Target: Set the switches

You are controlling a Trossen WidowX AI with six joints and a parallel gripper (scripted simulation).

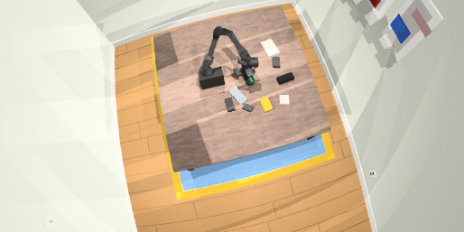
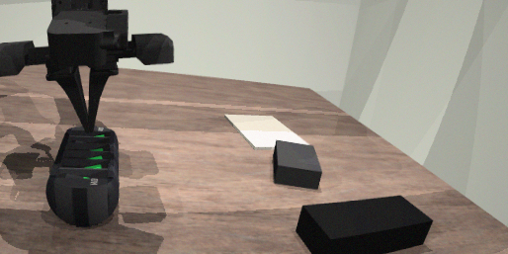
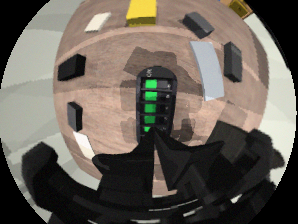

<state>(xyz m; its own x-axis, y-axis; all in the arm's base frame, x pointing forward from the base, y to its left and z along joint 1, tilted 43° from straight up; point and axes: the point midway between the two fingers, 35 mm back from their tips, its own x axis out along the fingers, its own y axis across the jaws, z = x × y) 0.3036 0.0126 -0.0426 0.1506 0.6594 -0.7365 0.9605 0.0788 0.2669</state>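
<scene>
The dark grey controller unit (image 1: 250,83) (image 2: 82,200) (image 3: 157,71) sits on its base on the bench, its six-switch row facing up. Green ends show along the left side of the row in the wrist view; the switch at the far end of the row is hidden behind the fingers. My gripper (image 2: 90,129) (image 3: 153,129) is shut and empty. Its tips are at the top of the unit, at the end of the row farthest from the exterior camera; whether they touch a switch I cannot tell. The label underneath is hidden.
A black block (image 1: 285,78) (image 2: 363,221) (image 3: 72,67) and a smaller dark block (image 1: 276,62) (image 2: 297,165) (image 3: 74,116) lie to one side, near a white sheet (image 1: 270,47) (image 2: 264,130). A light grey plate (image 1: 238,95) (image 3: 207,70), a yellow block (image 1: 266,104) (image 3: 142,12) and two dark blocks lie opposite.
</scene>
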